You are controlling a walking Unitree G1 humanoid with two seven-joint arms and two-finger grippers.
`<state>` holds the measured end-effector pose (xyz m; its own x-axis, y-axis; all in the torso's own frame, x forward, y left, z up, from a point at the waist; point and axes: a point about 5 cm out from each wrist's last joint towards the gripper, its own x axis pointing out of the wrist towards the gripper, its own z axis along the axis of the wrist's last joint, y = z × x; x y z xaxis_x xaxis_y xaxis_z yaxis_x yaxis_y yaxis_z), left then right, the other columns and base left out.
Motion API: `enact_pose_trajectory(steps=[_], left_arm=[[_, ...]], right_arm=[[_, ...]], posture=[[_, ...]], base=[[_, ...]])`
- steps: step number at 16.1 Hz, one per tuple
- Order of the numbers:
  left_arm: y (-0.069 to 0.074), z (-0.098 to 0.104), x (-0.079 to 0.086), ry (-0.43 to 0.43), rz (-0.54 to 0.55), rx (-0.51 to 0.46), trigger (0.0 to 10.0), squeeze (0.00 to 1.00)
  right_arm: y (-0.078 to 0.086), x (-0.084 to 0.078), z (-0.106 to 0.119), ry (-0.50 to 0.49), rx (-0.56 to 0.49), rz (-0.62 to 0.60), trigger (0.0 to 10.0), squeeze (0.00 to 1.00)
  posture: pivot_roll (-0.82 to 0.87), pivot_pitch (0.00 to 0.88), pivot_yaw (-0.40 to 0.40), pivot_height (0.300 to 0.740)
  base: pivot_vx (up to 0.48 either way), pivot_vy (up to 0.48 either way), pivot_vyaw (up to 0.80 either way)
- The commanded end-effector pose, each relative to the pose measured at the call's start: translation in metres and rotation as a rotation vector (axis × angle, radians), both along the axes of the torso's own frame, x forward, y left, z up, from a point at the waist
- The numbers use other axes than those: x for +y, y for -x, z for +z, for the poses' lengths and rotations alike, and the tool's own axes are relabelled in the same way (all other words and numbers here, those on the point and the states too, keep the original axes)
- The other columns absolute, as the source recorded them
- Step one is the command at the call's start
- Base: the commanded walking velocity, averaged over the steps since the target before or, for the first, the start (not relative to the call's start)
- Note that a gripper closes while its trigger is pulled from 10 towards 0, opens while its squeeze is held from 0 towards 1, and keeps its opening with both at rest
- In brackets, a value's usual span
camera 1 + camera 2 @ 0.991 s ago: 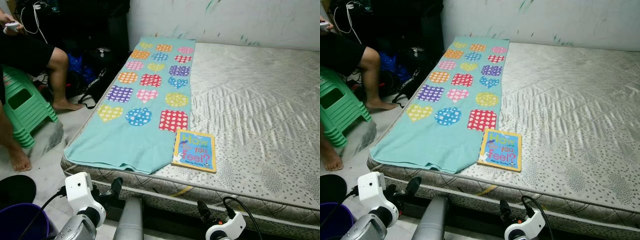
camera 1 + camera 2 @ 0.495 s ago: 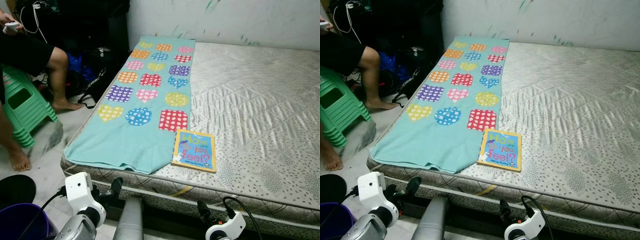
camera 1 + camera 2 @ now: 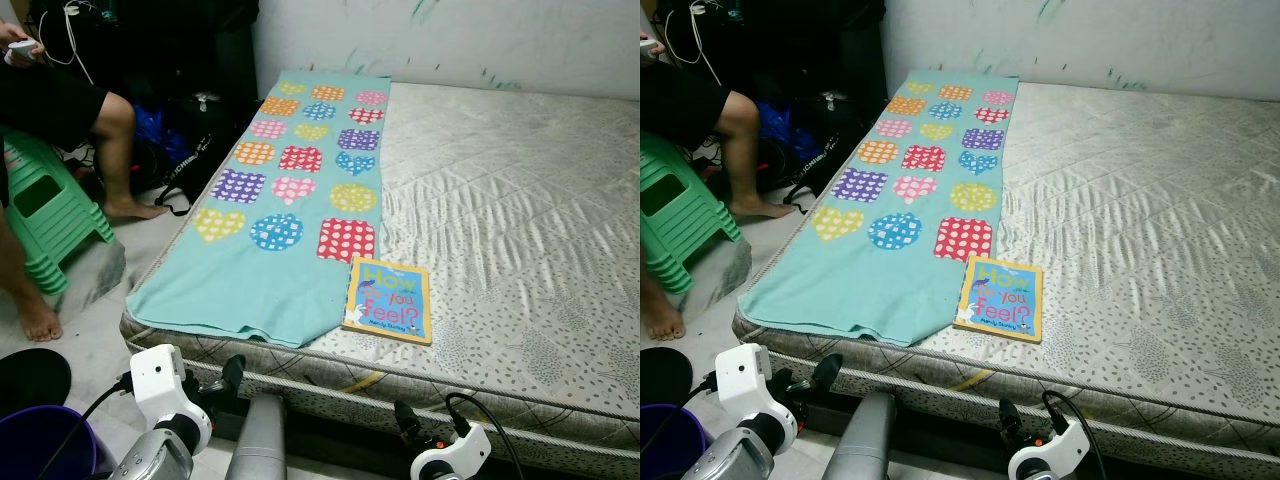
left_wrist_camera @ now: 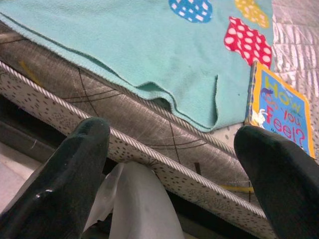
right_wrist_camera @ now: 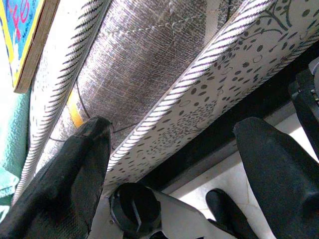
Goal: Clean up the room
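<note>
Book on the mattress, pincers below.
The book [image 3: 388, 300] lay above the left pincer [image 4: 174, 149] and the right pincer [image 5: 174, 149], both spread wide, holding nothing.

The right gripper [image 5: 174, 149] has its two black fingers wide apart, near the mattress [image 5: 164, 64] side. A book [image 5: 22, 40] corner, probably, lies on top.

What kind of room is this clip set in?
Most likely a bedroom, probably a child's. A bare mattress takes up most of the view, with a turquoise blanket patterned in dotted hearts and a picture book lying on it. A person sits on stacked green stools beside it.
</note>
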<state>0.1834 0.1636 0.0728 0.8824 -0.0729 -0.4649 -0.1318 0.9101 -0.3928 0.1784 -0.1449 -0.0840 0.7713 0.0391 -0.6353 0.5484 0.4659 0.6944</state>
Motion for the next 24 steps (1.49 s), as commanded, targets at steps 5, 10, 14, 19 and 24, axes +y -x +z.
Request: enact_pose_trajectory(steps=[5, 10, 14, 19, 24], left_arm=[[-0.112, 0.007, 0.01, -0.324, -0.009, -0.275, 10.0, 0.0], [-0.128, 0.013, 0.012, -0.389, 0.004, -0.329, 10.0, 0.0], [-0.14, 0.012, 0.019, -0.44, 0.03, -0.405, 10.0, 0.0], [-0.146, 0.015, 0.017, -0.428, 0.018, -0.463, 10.0, 0.0], [-0.146, 0.009, 0.012, -0.412, 0.004, -0.457, 10.0, 0.0]], right_arm=[[-0.179, 0.066, 0.204, 0.456, -0.912, 0.382, 10.0, 0.0], [-0.178, 0.064, 0.201, 0.564, -0.898, 0.439, 10.0, 0.0], [-0.178, 0.061, 0.203, 0.594, -0.906, 0.445, 10.0, 0.0], [-0.18, 0.06, 0.208, 0.619, -0.92, 0.444, 10.0, 0.0], [-0.186, 0.062, 0.219, 0.642, -0.935, 0.426, 10.0, 0.0]], posture=[[-0.06, 0.0, 0.071, 0.601], [-0.05, 0.0, 0.069, 0.601], [-0.05, 0.0, 0.07, 0.601], [-0.05, 0.0, 0.076, 0.601], [-0.05, 0.0, 0.08, 0.621]], base=[[0.0, 0.0, 0.0], [0.0, 0.0, 0.0], [0.0, 0.0, 0.0], [0.0, 0.0, 0.0], [0.0, 0.0, 0.0]])
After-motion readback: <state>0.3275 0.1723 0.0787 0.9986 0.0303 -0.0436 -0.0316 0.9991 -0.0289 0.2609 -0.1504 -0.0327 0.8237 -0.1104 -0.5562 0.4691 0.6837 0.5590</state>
